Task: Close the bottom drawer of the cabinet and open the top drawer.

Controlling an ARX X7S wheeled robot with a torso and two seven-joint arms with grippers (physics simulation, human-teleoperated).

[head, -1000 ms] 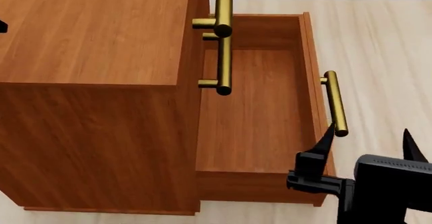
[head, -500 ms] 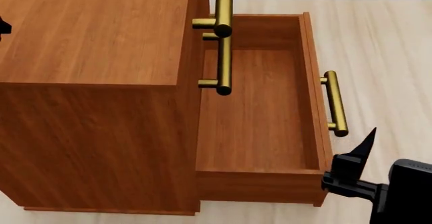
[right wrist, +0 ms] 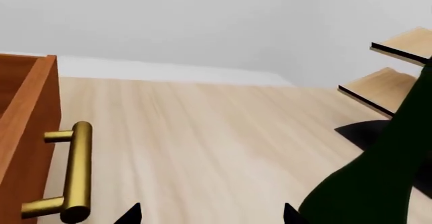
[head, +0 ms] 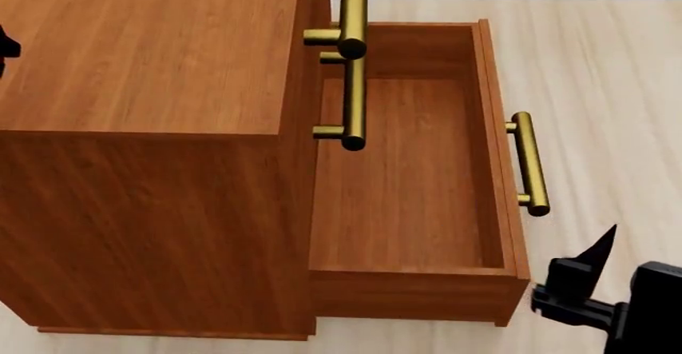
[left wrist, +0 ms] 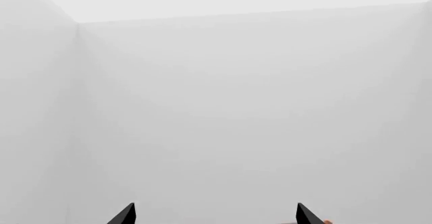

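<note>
The right gripper (head: 628,278) has backed away over the last second: its fingers (head: 584,264) were touching the near end of the bottom drawer's handle (head: 529,162), and now sit toward 5 o'clock of it, clear of the brass, off the drawer's front corner. They are spread apart and hold nothing; the right wrist view shows the handle (right wrist: 76,176) off to one side, not between the tips.

The bottom drawer (head: 410,162) has not moved and is pulled fully out of the cabinet (head: 149,130), at 3 o'clock of it. So closing is not begun, probably a re-approach. The top drawer (head: 318,2) looks shut.

The left gripper (left wrist: 214,215) faces a blank wall, fingers released.
</note>
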